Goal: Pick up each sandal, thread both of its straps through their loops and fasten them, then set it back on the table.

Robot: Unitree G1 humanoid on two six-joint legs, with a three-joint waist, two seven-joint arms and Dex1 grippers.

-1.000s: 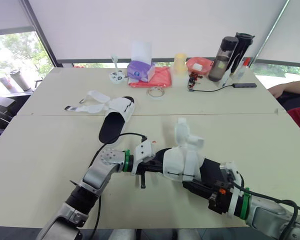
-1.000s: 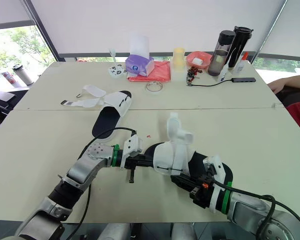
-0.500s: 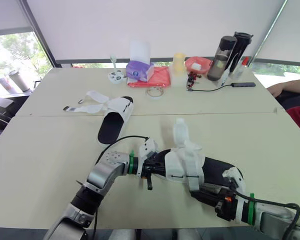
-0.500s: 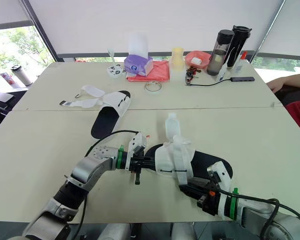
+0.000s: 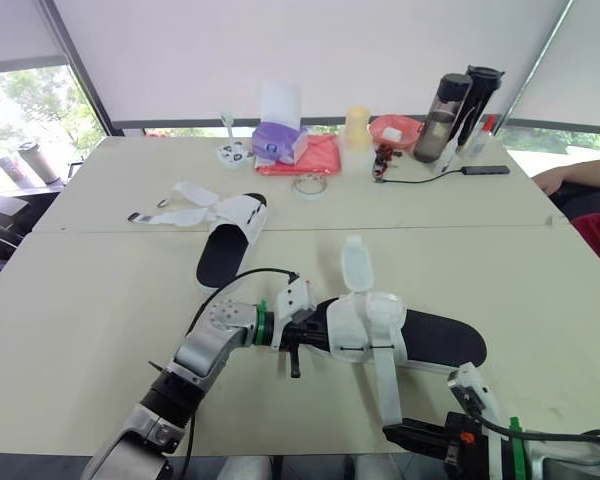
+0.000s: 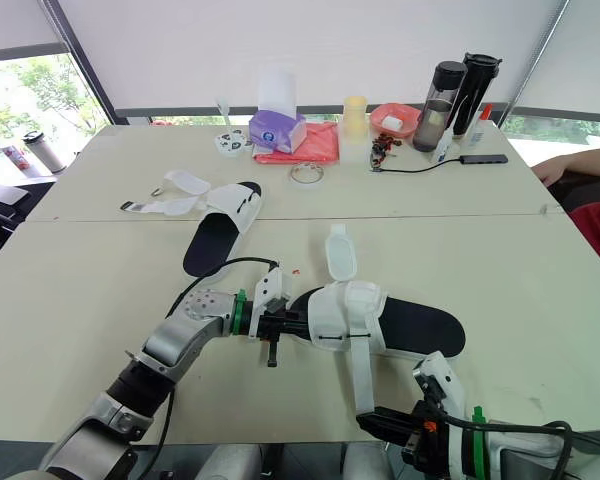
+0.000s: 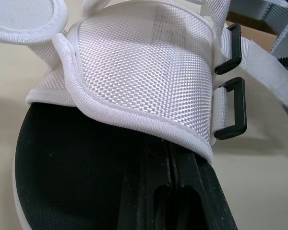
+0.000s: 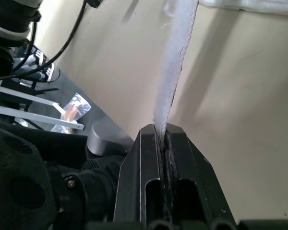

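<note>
At toe of near sandal (image 5: 430, 338), our left gripper (image 5: 310, 330) stays shut over sole. On robot side of it, our right gripper (image 5: 392, 433), pinched shut on strap (image 5: 383, 385), has drawn back. Strap now taut, sandal flat on table (image 5: 100, 290). We judge fold-back fastening next.

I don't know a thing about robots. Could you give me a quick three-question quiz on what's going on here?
1. True or false: the right tool pinches a strap.
2. What is the left tool at? A) a bottle B) the near sandal C) a tape roll
3. Fill in: the far sandal lies on the table, ___ (fastened/unfastened).

Key: 1 true; 2 B; 3 unfastened.
</note>
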